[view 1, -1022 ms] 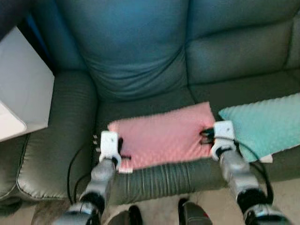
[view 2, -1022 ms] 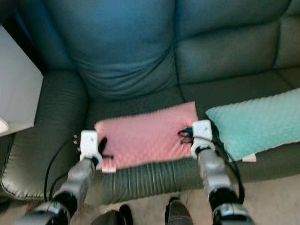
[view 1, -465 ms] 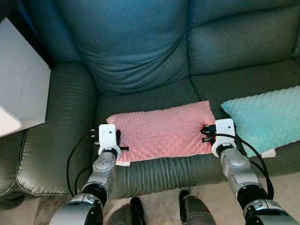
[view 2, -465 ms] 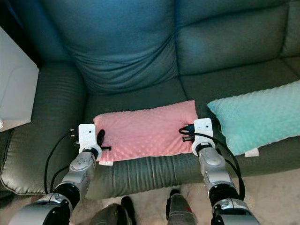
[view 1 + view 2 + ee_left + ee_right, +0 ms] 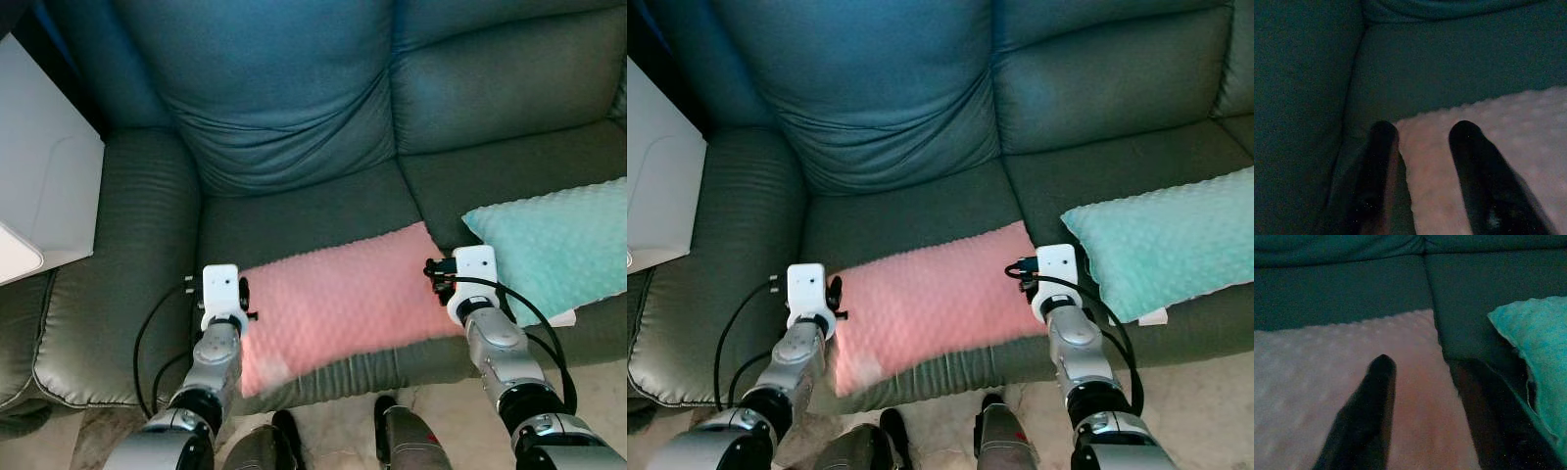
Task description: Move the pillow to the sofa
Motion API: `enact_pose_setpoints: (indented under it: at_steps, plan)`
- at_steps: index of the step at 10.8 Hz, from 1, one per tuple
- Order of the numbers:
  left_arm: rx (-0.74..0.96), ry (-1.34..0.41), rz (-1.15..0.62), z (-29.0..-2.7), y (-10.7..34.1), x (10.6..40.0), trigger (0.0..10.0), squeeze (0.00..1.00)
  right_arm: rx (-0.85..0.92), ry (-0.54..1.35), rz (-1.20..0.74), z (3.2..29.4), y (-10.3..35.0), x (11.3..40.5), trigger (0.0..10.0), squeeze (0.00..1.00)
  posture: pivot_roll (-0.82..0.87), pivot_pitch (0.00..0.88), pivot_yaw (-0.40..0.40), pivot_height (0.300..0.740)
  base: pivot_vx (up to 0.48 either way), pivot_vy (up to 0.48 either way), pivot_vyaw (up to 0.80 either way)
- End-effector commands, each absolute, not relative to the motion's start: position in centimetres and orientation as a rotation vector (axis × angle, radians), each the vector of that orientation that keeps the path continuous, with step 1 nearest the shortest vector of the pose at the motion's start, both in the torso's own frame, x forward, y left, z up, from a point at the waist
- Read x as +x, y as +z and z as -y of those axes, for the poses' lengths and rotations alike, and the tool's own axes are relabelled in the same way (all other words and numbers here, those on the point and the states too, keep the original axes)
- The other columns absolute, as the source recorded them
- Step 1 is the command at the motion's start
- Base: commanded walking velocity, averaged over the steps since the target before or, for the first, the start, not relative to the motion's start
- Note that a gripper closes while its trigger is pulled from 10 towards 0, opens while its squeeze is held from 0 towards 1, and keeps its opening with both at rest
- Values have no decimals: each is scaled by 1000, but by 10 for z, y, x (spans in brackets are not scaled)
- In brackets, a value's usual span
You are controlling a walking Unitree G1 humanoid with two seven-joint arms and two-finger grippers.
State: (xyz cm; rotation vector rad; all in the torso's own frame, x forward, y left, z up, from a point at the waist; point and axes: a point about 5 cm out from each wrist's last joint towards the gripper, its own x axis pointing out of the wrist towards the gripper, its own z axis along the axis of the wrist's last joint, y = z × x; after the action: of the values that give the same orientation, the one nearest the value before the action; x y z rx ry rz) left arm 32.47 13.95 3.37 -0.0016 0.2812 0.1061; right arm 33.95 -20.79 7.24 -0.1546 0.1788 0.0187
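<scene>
Pink pillow [image 5: 338, 304] lies tilted on the dark green sofa [image 5: 294, 108] seat, its near-left corner hanging over the front edge. A teal pillow [image 5: 554, 245] rests on the next seat, close beside it. The left gripper [image 5: 1422, 147] straddles the pink pillow's left edge, fingers apart; the right gripper [image 5: 1427, 377] straddles its right edge, likewise spread.

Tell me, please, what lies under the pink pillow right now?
The pink pillow rests on the dark sofa seat cushion, its front edge overhanging the seat's front. The cushion surface directly beneath it is covered.
</scene>
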Motion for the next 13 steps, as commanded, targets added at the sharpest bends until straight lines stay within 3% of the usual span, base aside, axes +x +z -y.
enact_pose_setpoints:
  at_steps: [1, 6, 11, 13]
  plan:
    - [12, 139, -328, -148, 21, 315, 10000, 1000, -146, 17, -212, 207, 63, 335, 10000, 1000, -281, 334, 162, 740, 0, 0, 0]
    - [-59, 88, -328, -156, 17, 310, 10000, 1000, -64, 37, -214, 197, 61, 334, 10000, 1000, -268, 331, 157, 740, 0, 0, 0]
    - [-86, -13, -282, -172, 14, 296, 10000, 1000, -12, 223, -266, 152, 55, 306, 10000, 1000, -246, 306, 140, 740, 0, 0, 0]
    - [-86, -54, -186, -179, 28, 282, 10000, 1000, -41, 431, -327, 137, 63, 293, 10000, 1000, -237, 287, 136, 740, 0, 0, 0]
